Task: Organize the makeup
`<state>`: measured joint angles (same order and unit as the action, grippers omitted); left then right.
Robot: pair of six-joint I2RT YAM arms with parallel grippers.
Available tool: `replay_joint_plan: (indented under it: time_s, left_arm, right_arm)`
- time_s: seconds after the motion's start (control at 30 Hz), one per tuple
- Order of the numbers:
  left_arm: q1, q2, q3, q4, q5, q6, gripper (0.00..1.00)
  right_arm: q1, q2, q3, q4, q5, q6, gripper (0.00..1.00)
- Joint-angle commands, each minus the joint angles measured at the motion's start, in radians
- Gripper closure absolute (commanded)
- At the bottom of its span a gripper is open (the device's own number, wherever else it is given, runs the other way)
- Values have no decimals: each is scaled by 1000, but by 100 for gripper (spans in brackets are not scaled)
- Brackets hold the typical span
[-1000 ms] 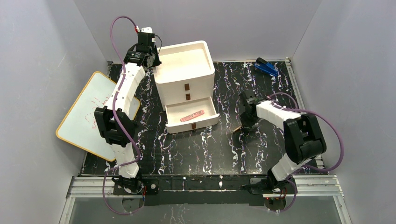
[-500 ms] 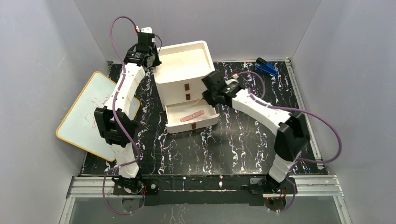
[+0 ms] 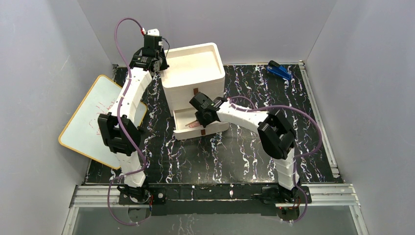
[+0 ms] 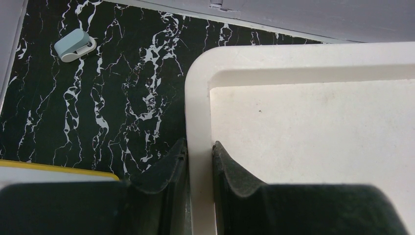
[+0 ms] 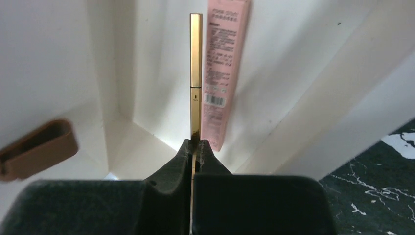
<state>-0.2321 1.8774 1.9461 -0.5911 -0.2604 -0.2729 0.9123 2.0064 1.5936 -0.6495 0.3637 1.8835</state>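
Observation:
My right gripper (image 5: 195,143) is shut on a thin gold stick (image 5: 195,63), which points down into the open bottom drawer (image 3: 218,128) of the white drawer unit (image 3: 195,73). A long pink packet (image 5: 222,63) lies flat on the drawer floor just beside the stick. In the top view my right gripper (image 3: 198,119) hangs over the drawer's middle. My left gripper (image 4: 199,152) is shut on the left rim of the unit's top tray (image 4: 197,98), one finger outside and one inside. The palette, compact, sponge and puff are out of view.
A blue stapler-like object (image 3: 279,71) lies at the back right. A yellow-edged whiteboard (image 3: 93,117) leans off the table's left side. A small pale grey-green object (image 4: 74,45) lies on the black marbled table to the left of the unit. A brown drawer handle (image 5: 39,147) shows at left.
My right arm has swung left from the table's right side to over the open drawer, carrying the gold stick. The left arm has not moved.

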Motion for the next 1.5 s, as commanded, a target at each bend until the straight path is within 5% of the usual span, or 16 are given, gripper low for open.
replay_joint_plan:
  time_s: [0.0, 0.2, 0.27, 0.4, 0.7, 0.97, 1.1, 1.3, 1.47]
  left_arm:
    - [-10, 33, -93, -298, 98, 12, 100]
    - [-10, 30, -91, -300, 99, 11, 100]
    - [-10, 29, -89, -299, 99, 11, 100]
    - [-10, 29, -86, -301, 97, 10, 100]
    - [-10, 44, -71, -311, 76, 19, 100]
    - [-9, 98, -11, -334, 63, 21, 100]
    - [-10, 117, 16, -340, 61, 21, 100]
    - [-10, 131, 18, -336, 73, 15, 100]
    - [-9, 129, 33, -347, 73, 20, 100]
  right_arm:
    - [-4, 45, 36, -3, -18, 50, 99]
    - [-4, 54, 15, 84, -38, -23, 79]
    - [-4, 52, 17, 93, -28, -37, 60]
    - [-3, 29, 16, 124, -10, -67, 41]
    - [35, -153, 46, 94, 154, -191, 40]
    - [56, -387, -96, 88, 99, -381, 41]
    - [106, -456, -212, 152, 145, -669, 48]
    - [265, -341, -285, 53, 442, -950, 49]
    - [319, -349, -526, 385, 476, -1130, 33]
